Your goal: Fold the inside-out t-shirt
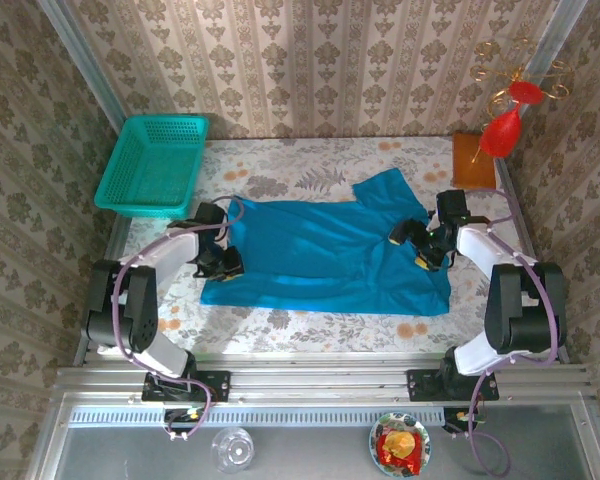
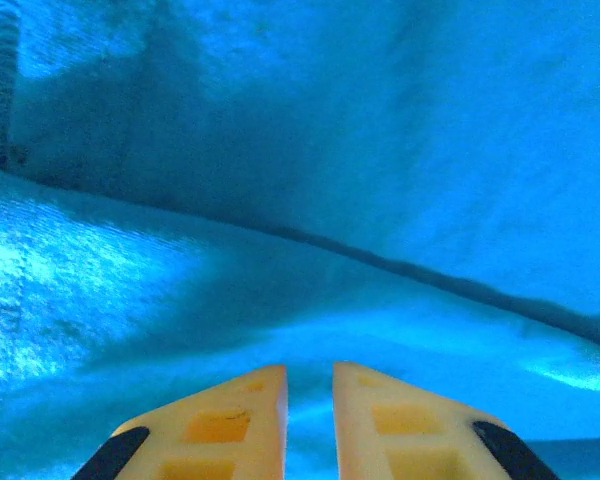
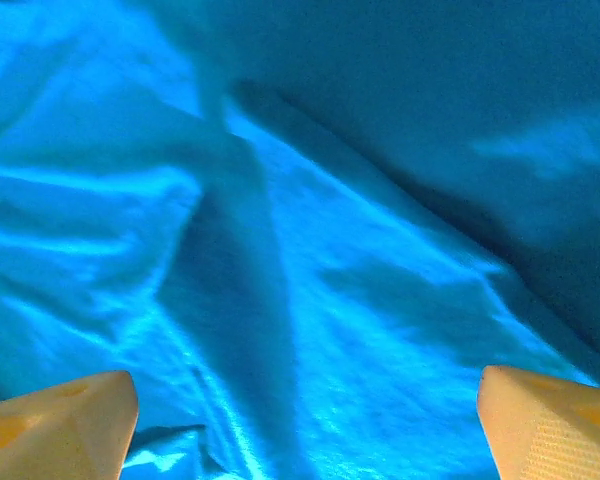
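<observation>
The inside-out t-shirt (image 1: 320, 255) lies spread flat across the middle of the table, bright blue, with one sleeve pointing toward the back right. My left gripper (image 1: 220, 263) sits at the shirt's left edge. In the left wrist view its fingertips (image 2: 310, 368) stand almost together with blue cloth (image 2: 280, 150) in the narrow gap between them. My right gripper (image 1: 420, 250) hovers over the shirt's right part. In the right wrist view its jaws (image 3: 305, 385) are spread wide, with wrinkled cloth (image 3: 360, 250) lying below and nothing between them.
A teal mesh basket (image 1: 152, 165) stands at the back left corner. An orange-brown block (image 1: 472, 160) sits at the back right, with a red ornament (image 1: 502, 130) hanging above it. A glass (image 1: 232, 448) and a plate (image 1: 400, 443) rest on the near ledge.
</observation>
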